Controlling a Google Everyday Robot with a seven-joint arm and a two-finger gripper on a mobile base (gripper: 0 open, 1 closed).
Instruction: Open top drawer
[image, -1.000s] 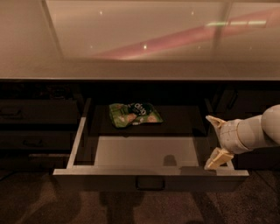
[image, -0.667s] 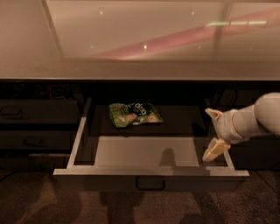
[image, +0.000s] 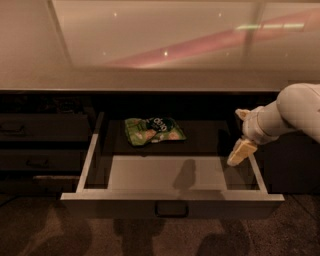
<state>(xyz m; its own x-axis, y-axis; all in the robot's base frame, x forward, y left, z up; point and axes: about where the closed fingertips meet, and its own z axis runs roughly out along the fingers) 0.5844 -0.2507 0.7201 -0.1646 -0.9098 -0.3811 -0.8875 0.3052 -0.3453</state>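
Note:
The top drawer stands pulled far out under the counter. Its dark front faces me, with a small loop handle at the centre. The pale grey inner tray shows, and a green snack bag lies at its back. My gripper hovers over the drawer's right side wall, just above the rim, well back from the handle. It is open, with one pale fingertip above the other and nothing between them. The white arm comes in from the right edge.
A glossy beige countertop overhangs the drawer. To the left is another bank of dark drawer fronts, shut, with small handles. Dark floor lies in front, with shadows on it.
The gripper has risen and drifted slightly left, away from the drawer's front right corner. The drawer and the bag have not moved.

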